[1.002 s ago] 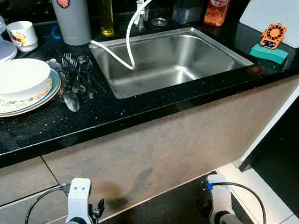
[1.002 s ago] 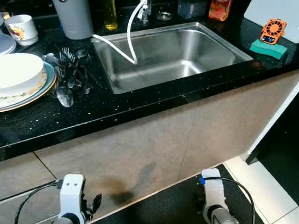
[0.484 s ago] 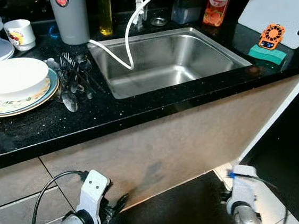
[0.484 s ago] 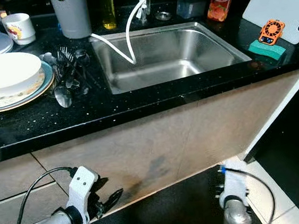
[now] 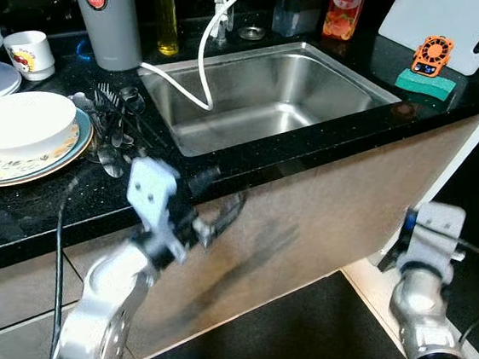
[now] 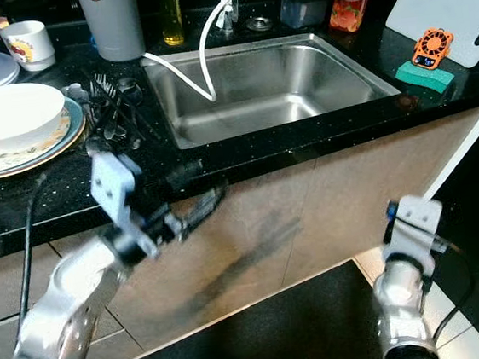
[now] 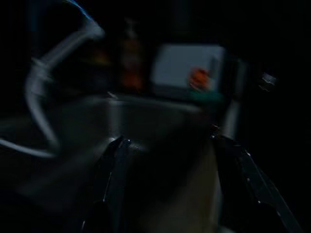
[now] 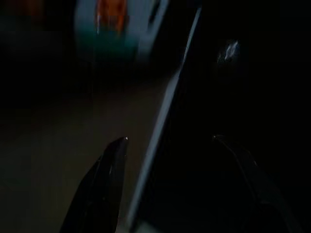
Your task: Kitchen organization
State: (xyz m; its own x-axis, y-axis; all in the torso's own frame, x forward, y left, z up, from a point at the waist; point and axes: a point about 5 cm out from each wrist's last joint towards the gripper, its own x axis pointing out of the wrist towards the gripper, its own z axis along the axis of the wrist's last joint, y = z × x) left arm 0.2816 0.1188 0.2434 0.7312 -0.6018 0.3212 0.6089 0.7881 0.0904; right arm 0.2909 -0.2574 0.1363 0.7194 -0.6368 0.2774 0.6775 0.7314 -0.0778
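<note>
cutlery (image 5: 117, 128): a dark heap of forks and spoons on the black counter (image 5: 45, 208), between the plates and the sink
plates (image 5: 27, 155): stacked at the counter's left, a white bowl (image 5: 19, 123) on top
sink (image 5: 256, 92): steel, a white hose (image 5: 201, 55) hanging into it
left gripper (image 5: 216, 203): raised in front of the counter edge, blurred, black fingers spread apart, holding nothing
right gripper (image 8: 170, 155): low beside the cabinet's right end, fingers parted and empty
sponge (image 5: 425, 84): teal, on the counter right of the sink, an orange gadget (image 5: 432, 55) just behind it
</note>
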